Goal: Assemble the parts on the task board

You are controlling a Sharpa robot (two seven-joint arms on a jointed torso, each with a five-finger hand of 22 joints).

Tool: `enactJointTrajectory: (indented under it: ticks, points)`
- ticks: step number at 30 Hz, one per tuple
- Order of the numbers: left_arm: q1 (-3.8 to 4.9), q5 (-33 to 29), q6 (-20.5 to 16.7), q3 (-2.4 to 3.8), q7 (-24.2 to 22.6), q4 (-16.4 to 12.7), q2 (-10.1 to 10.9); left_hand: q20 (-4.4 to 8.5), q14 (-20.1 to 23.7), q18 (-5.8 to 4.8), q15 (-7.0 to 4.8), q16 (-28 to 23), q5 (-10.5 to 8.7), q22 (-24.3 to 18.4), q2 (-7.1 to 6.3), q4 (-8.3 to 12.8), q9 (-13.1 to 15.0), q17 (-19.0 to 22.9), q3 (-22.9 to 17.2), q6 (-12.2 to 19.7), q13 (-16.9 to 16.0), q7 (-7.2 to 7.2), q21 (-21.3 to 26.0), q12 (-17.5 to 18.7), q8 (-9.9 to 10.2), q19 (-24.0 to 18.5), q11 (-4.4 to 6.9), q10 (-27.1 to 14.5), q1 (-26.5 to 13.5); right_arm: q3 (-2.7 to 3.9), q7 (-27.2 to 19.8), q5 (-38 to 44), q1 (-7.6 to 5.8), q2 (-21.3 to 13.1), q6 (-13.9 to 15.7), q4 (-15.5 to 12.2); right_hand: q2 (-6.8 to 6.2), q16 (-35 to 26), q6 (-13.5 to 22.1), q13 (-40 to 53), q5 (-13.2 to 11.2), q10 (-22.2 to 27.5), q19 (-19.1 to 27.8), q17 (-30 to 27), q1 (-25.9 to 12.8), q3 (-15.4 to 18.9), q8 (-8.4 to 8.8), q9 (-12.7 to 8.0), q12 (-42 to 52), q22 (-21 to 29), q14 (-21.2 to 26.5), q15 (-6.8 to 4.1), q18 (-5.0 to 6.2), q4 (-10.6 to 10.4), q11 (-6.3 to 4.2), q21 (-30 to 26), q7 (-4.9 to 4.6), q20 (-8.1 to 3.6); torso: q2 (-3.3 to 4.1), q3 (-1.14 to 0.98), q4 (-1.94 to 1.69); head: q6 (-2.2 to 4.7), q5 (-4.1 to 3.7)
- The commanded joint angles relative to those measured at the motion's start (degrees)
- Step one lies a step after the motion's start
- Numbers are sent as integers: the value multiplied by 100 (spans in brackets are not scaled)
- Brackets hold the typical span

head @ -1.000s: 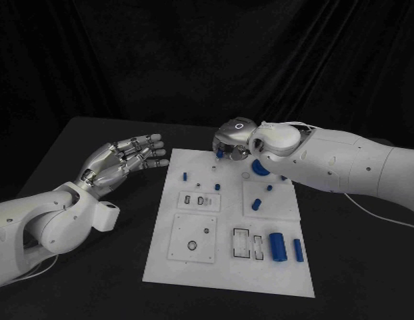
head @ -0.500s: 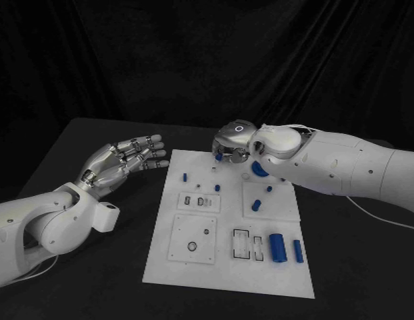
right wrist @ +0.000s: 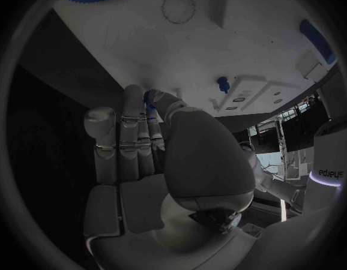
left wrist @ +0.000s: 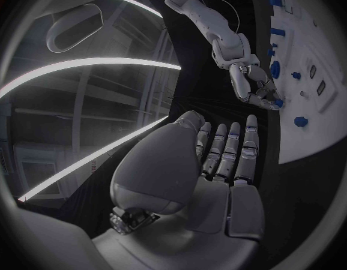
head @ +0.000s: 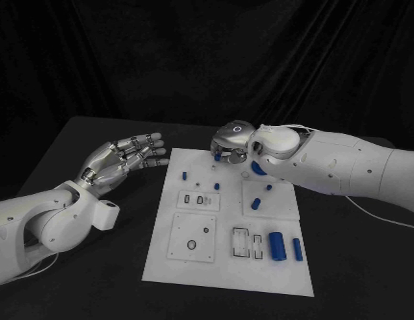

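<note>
Fingers of the right hand (head: 232, 141) pinch a small blue part (right wrist: 150, 95) at the board's (head: 228, 267) far edge (left hand (head: 122, 160) waits beside it, spread wide, holding nothing), but the pick-up isn't secure yet, and next comes gripping it anew.

Head view: looks down from above onto the task board (head: 228, 227).
Wrist views: close behind each hand; both share the board's far end.
</note>
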State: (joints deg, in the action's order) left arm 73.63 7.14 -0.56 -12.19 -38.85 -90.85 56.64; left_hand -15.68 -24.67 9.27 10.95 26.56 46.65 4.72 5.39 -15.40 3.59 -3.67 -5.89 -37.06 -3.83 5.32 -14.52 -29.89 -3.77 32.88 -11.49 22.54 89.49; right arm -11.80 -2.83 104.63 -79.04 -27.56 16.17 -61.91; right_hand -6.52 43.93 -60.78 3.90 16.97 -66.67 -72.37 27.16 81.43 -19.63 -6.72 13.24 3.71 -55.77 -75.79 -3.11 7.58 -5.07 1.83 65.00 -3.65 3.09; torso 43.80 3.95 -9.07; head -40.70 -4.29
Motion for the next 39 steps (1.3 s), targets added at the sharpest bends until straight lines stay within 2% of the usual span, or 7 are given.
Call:
enactJointTrajectory:
  ticks: [1,5,13,31,33,35,39]
  points:
    - [10,10,103,5,-149,1,-16,-13,41,-11,-15,-16,-31,-9,4,1,0,-9,-30,35,-6,23,23,-25,7,-32,-1,-51,56,-6,58,21,26,-10,-163,-27,-65,-41,201,-14,-24,189,78,8,-59,-50,116,466,-24,38,75,34,-33,-2,28,-79,98,29,2,4,-3,-13,-4]
    - [9,10,110,5,-128,8,-21,-16,62,-9,-15,-16,-47,-13,1,13,-3,-9,-54,71,-5,26,32,-21,13,-36,3,-86,58,-6,249,21,33,-21,-380,-40,-208,-143,1631,-18,-161,1431,431,-14,-89,13,318,88,-12,372,342,142,38,61,156,-470,536,140,2,3,-6,-18,0]
    - [9,10,124,5,-107,13,-20,-18,74,-8,-14,-16,-52,-15,-2,17,-4,-9,-63,80,-4,28,37,-19,15,-39,6,-106,56,-6,442,21,41,-77,-406,-37,-81,-185,2733,11,-190,2348,720,-28,-75,425,349,-352,-4,569,581,242,110,188,251,-842,637,242,2,2,-4,-20,1]
    - [9,10,142,4,-72,-6,67,-19,85,-7,-14,-16,-57,-18,-2,22,-2,-9,-76,74,-4,29,44,-17,13,-42,10,-127,55,-7,437,21,-324,-1545,730,-1538,105,-30,1642,387,-408,1047,457,9,-236,566,120,-311,1015,144,459,166,60,-18,137,-679,290,184,-5,7,25,-29,54]
    - [9,10,147,4,-69,0,61,-19,85,-7,-14,-16,-57,-18,-2,22,-2,-9,-76,74,-4,29,44,-17,13,-42,10,-127,55,-7,458,20,-348,-1696,741,-1639,51,-43,1460,1075,-559,410,524,5,-233,692,81,-316,2091,185,493,54,70,2,-61,-783,205,116,-8,7,18,-37,40]
    - [9,10,155,4,-67,6,54,-19,85,-7,-14,-16,-57,-18,-2,22,-2,-9,-76,74,-4,29,44,-17,13,-42,10,-127,55,-7,495,16,-360,-1805,683,-1699,153,164,1317,3157,-605,1370,263,141,-346,857,160,-391,4607,-258,410,21,-8,-154,-128,-509,135,43,-6,9,23,-39,41]
    - [8,10,174,4,-62,21,39,-20,87,-6,-12,-14,-58,-19,-4,24,-1,-10,-80,69,-4,29,46,-18,11,-44,12,-133,53,-9,617,-8,-336,-1998,447,-1765,194,3690,1165,7618,-800,-1425,-400,4791,-702,1074,178,-403,8111,-1487,-915,-132,-242,-469,-288,608,105,-99,-2,11,39,-46,49]
